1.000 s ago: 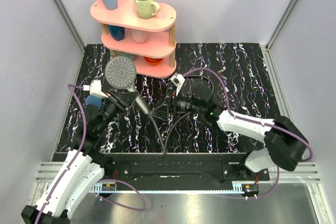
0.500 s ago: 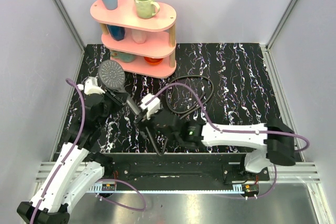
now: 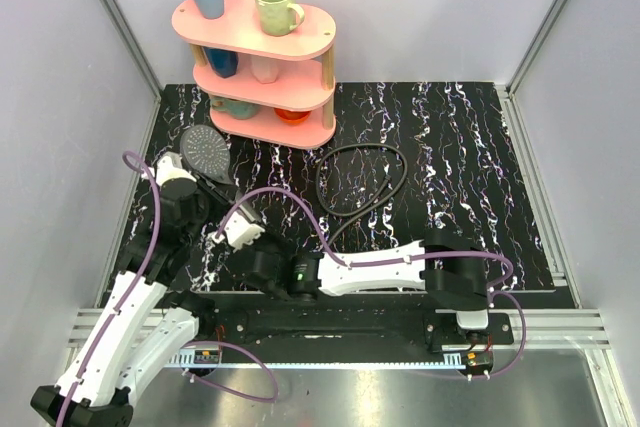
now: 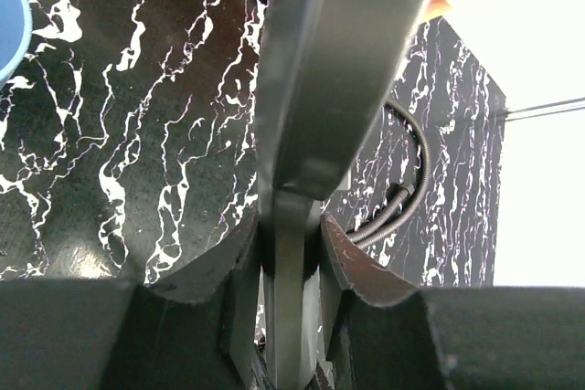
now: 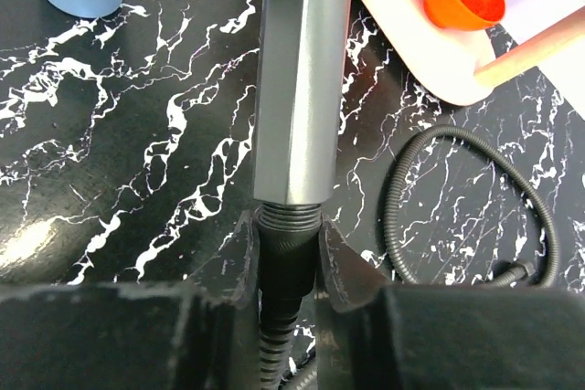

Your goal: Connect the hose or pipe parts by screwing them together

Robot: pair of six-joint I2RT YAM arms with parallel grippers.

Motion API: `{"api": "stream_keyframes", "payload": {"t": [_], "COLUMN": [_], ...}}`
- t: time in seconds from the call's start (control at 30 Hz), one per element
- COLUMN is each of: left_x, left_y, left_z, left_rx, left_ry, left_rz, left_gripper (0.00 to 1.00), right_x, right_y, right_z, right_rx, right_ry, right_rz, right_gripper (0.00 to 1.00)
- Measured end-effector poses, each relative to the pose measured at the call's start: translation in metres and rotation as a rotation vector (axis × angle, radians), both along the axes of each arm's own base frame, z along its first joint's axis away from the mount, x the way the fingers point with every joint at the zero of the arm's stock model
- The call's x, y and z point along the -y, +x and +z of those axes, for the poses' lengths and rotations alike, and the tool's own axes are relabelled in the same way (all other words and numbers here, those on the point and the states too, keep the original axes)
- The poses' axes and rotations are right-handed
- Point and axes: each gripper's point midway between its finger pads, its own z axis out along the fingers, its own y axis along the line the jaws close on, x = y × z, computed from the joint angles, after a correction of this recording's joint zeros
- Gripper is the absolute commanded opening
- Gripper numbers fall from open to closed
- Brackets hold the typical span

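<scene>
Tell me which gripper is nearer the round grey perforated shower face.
Left gripper: clamps the dark handle just below that face. Right gripper grips the black hose nut at the handle's far end.

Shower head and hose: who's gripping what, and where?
Left gripper clamps the shower head by its handle, near the head. Right gripper is closed on the hose at its end fitting, right against the handle's threaded end.
</scene>
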Motion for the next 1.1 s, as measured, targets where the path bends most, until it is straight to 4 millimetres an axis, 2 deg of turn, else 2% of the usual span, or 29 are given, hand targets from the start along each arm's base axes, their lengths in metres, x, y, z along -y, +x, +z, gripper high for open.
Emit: {"api": "stream_keyframes", "payload": {"t": [0.07,0.23,0.4,0.5,0.77,0.93,1.0,1.1], "left_x": [0.0,0.001,0.016,0.026,0.041,0.048,0.05,0.051], "left_y": [0.0,-0.004,-0.007,-0.009,-0.008,-0.012,-0.014,-0.016], "left_z": [0.002,0.005,0.006,0.015,0.022,0.032,0.041,0.051], "left_rx": [0.006,0.061,0.208,0.341,0.508,0.584,0.62,0.656], "left_ry": [-0.011,-0.044,-0.148,-0.224,-0.293,-0.331,-0.344,-0.354], "left_rz": [0.005,-0.006,-0.077,-0.134,-0.223,-0.272,-0.289,-0.299], "left_gripper": [0.0,0.0,0.0,0.0,0.0,0.0,0.0,0.0], "right_x": [0.001,0.001,0.016,0.026,0.027,0.03,0.03,0.03], "right_y": [0.001,0.002,0.006,0.01,-0.001,-0.012,-0.015,-0.018], "right_z": [0.001,0.003,0.002,0.007,0.009,0.022,0.03,0.04], "right_rx": [0.005,-0.021,-0.207,-0.339,-0.616,-0.774,-0.817,-0.867], "right_ry": [0.001,0.026,0.154,0.258,0.459,0.629,0.688,0.745], "right_rz": [-0.01,0.004,0.144,0.268,0.515,0.661,0.722,0.793], "right_gripper": [0.0,0.0,0.0,0.0,0.0,0.0,0.02,0.14]}}
